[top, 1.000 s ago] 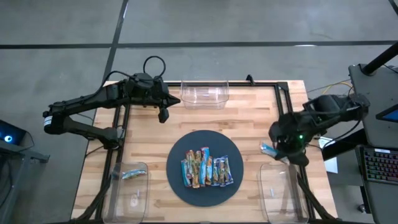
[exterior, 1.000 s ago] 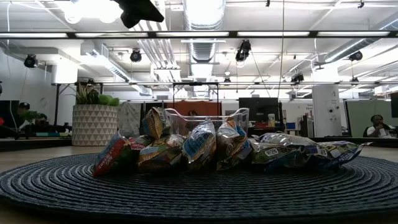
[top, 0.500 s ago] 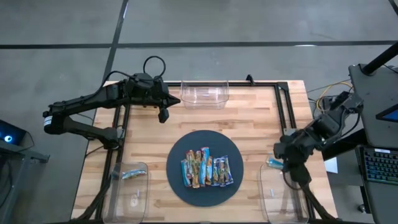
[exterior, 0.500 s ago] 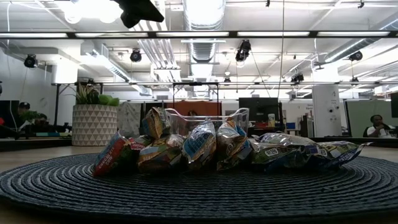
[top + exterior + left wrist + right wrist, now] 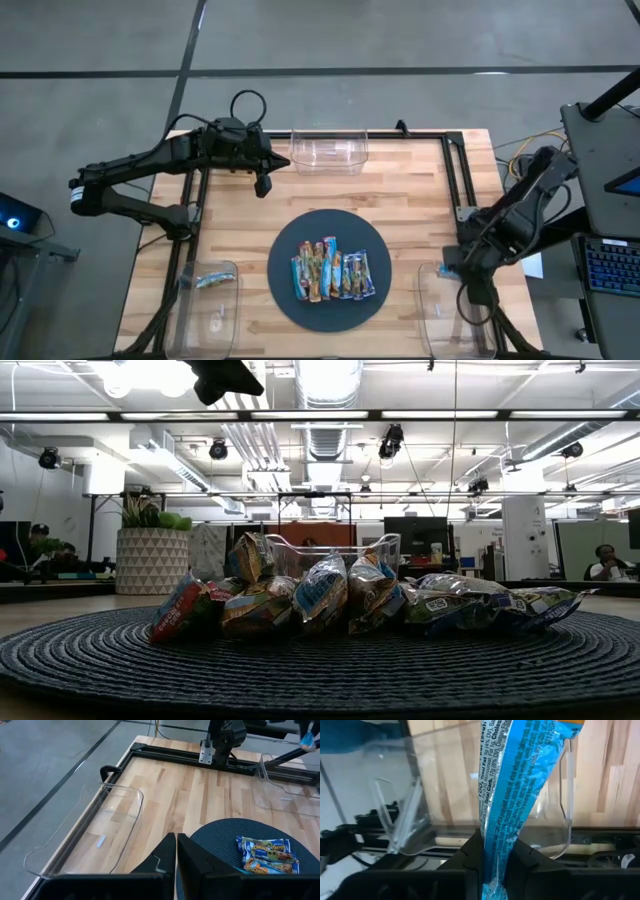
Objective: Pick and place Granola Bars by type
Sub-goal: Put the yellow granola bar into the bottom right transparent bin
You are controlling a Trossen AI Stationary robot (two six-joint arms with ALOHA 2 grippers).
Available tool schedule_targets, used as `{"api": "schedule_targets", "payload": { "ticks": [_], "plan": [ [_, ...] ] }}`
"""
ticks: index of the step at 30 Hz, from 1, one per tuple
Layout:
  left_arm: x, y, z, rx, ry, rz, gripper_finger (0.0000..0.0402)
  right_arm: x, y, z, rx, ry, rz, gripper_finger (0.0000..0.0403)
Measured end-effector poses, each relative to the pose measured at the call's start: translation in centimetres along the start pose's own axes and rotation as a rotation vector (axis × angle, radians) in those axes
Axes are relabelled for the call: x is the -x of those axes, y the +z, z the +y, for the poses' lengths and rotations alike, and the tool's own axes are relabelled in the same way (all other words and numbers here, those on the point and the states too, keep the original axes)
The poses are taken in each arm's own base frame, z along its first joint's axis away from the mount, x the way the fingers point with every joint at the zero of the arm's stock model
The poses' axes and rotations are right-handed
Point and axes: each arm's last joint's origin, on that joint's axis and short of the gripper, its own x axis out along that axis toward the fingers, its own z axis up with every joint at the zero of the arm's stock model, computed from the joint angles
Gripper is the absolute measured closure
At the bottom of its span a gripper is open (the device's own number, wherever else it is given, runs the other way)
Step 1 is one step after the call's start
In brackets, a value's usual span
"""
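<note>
Several granola bars [image 5: 333,270] lie side by side on the dark round mat [image 5: 285,240]; they also show in the low view [image 5: 330,600] and the left wrist view [image 5: 265,854]. My right gripper [image 5: 458,270] is shut on a bright blue bar [image 5: 520,780] above the far rim of the near right clear bin [image 5: 455,315]. My left gripper [image 5: 176,851] hangs shut with nothing in it over the table's far left [image 5: 262,185]. Another bar [image 5: 210,282] lies in the near left bin [image 5: 205,300]. My right gripper pinches the blue bar near one end of its wrapper [image 5: 492,845] between its two fingers. The fingers come from above, pointing steeply down. The bar hangs below them, lengthwise in line with them, lifted clear over the bin's rim [image 5: 565,810].
A third clear bin [image 5: 328,150] with nothing in it stands at the table's far edge, also seen in the left wrist view [image 5: 85,835]. Dark rails [image 5: 455,170] run along the table's sides. Bare wood lies between the mat and the bins.
My right gripper has swung from beside the mat's right edge toward the table's near edge and come down, turning and tipping more steeply downward. It has kept hold of the blue bar, which now hangs over the near right bin.
</note>
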Motion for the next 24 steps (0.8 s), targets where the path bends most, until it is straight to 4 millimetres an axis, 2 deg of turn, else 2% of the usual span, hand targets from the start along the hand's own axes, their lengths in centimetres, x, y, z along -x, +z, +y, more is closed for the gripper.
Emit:
{"api": "schedule_targets", "payload": {
  "ticks": [9,16,24],
  "plan": [
    [0.0,0.0,0.0,0.000,0.000,0.000,0.0401,-3.2,0.1,-0.5,0.042,-0.086,0.068,0.0364],
    [0.0,0.0,0.0,0.000,0.000,0.000,0.0401,-5.0,0.7,0.4,0.087,-0.038,0.121,0.0364],
    [0.0,0.0,0.0,0.001,0.000,0.000,0.0401,-6.2,1.0,0.7,0.132,-0.069,0.158,0.0364]
  ]
}}
